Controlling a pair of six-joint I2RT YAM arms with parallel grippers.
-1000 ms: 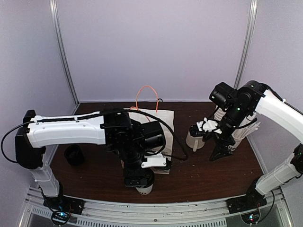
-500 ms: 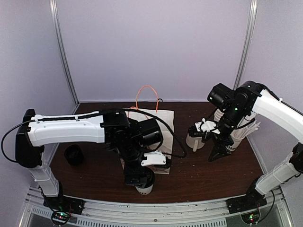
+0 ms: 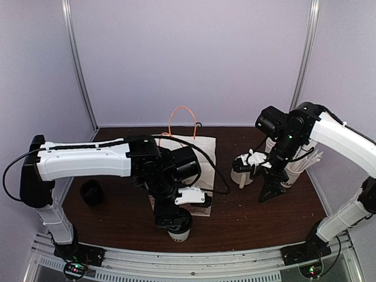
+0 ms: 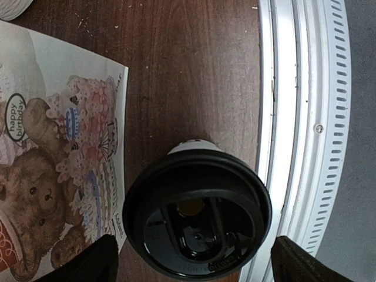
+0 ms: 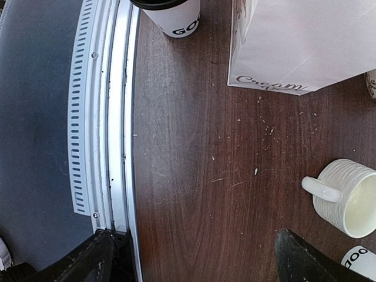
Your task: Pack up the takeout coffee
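I found the left hand (image 4: 200, 261) fully spread and empty above the lidded coffee cup (image 4: 197, 214) at the counter's (image 4: 194, 70) near edge, beside the paper bag (image 4: 59, 147). My judgement was that it should stay centred and close below the lid. The right hand (image 5: 194, 258) was wide open and empty.

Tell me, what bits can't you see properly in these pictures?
- Top view: front cup, mostly covered by the left arm.
- Right wrist view: front cup's lid, cut by the top edge; second cup, cut by the corner.
- Top view: bag, half under the left arm.
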